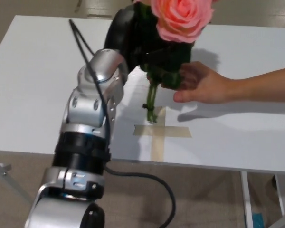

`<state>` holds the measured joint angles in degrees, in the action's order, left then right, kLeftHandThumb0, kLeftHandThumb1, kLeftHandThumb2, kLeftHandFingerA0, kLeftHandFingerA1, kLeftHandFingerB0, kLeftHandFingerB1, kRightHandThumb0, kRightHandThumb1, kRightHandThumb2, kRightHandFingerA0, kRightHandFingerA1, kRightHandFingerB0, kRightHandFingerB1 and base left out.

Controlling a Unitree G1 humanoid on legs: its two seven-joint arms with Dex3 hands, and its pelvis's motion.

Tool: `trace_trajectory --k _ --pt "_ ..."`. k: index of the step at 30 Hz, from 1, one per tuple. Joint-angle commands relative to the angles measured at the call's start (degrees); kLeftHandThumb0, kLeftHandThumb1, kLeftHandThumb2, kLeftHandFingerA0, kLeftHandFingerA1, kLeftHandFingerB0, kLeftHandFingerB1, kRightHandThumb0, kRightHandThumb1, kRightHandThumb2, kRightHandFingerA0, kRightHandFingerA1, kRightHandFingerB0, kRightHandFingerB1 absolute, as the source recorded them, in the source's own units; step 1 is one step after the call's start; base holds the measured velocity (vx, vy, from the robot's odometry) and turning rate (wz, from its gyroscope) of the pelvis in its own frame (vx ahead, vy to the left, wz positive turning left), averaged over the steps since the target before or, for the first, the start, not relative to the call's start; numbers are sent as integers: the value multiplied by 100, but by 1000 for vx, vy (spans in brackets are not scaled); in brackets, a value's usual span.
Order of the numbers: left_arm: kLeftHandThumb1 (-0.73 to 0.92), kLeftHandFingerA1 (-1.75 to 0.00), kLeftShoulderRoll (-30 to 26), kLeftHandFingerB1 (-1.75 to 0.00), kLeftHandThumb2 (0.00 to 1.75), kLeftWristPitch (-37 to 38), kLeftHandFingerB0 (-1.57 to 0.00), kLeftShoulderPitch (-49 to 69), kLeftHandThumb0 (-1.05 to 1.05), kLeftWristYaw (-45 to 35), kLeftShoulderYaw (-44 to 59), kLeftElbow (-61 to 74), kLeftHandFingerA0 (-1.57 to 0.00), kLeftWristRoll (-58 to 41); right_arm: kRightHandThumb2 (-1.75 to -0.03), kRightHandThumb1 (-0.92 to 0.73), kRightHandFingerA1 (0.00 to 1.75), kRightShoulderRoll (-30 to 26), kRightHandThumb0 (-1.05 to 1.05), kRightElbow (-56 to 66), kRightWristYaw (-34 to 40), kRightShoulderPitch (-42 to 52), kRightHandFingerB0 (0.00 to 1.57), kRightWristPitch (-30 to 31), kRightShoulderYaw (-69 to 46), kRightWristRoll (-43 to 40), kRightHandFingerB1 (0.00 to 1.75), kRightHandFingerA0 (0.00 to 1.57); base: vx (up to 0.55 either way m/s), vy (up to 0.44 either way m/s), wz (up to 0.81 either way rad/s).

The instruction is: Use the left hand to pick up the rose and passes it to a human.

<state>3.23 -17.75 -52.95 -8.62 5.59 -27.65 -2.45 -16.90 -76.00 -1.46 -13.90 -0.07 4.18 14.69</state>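
My left hand (133, 40) is shut on the rose, holding it upright above the white table (33, 85). The pink bloom (183, 19) sits at the top of the head view, dark leaves (168, 59) below it, and the green stem (151, 102) hangs down toward the tape cross (159, 130). A person's open hand (204, 85) reaches in from the right, fingers right beside the leaves; I cannot tell if they touch. My right hand does not show.
A black cable (142, 178) loops from my left forearm (88, 128) below the table's front edge. A table leg (247, 199) stands at the lower right over the brown floor.
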Motion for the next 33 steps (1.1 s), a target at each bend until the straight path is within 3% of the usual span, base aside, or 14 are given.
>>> trace_trajectory --k 1,22,33 --pt "83 -145 259 -97 64 340 -78 -334 -19 45 -46 -374 -81 -202 -60 -69 42 71 -33 -4 -1 11 50 54 -4 -25 38 64 0 0 0" --pt "79 -150 1313 -102 70 1038 -79 -397 -19 715 -467 -1249 -86 -380 -60 -68 42 164 -33 -7 8 -71 50 43 -12 -27 38 63 0 0 0" --pt "80 -150 1271 -94 69 935 -79 -67 -19 663 -843 -1133 -87 -495 -60 -68 42 136 -32 4 19 -37 49 -12 -9 -21 37 63 0 0 0"
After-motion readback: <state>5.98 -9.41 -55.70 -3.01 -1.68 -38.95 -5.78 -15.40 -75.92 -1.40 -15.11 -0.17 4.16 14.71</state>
